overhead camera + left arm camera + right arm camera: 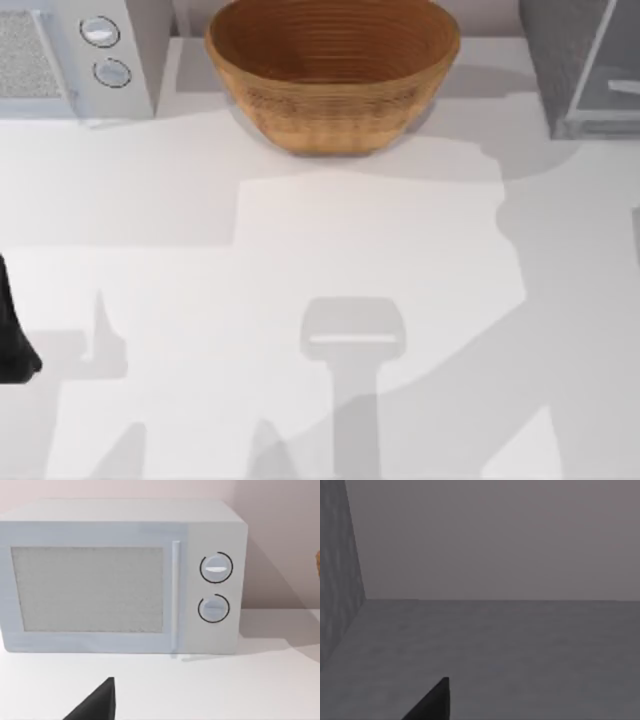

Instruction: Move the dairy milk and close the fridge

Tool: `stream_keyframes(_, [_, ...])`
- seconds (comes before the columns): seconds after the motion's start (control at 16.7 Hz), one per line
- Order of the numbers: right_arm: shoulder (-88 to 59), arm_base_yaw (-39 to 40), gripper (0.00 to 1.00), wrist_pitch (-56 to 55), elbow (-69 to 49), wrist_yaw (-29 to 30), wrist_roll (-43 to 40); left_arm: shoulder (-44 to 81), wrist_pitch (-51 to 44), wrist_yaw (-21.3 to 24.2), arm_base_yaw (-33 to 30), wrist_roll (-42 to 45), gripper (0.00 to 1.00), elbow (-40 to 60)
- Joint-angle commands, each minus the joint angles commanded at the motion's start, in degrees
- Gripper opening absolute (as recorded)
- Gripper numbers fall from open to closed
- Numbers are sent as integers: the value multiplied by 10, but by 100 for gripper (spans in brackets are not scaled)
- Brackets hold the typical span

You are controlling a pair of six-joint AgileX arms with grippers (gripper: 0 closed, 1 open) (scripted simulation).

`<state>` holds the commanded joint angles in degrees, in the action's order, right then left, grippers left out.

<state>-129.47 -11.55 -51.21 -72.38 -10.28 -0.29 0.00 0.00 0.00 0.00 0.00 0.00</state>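
- Two arms low — left arm [12, 335] at nine o'clock; can't tell either grip.
- Fridge [585, 65] at two o'clock, bowl [333, 70] at twelve, microwave [120, 577] at ten.

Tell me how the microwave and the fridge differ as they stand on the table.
The microwave stands at the table's far left corner, the fridge at the far right. The microwave is pale grey with two round knobs; the fridge is darker, speckled grey with a pale see-through door panel. Both are boxy appliances, with the wicker bowl between them.
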Motion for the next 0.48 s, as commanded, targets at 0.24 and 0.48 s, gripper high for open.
stream_keyframes(0.24, [0, 0, 100, 0, 0, 0, 0, 0, 0, 0, 0, 0, 100, 0])
stream_keyframes(0.48, [17, 4, 100, 12, 16, 1, -2, 0, 0, 0, 0, 0, 100, 0])
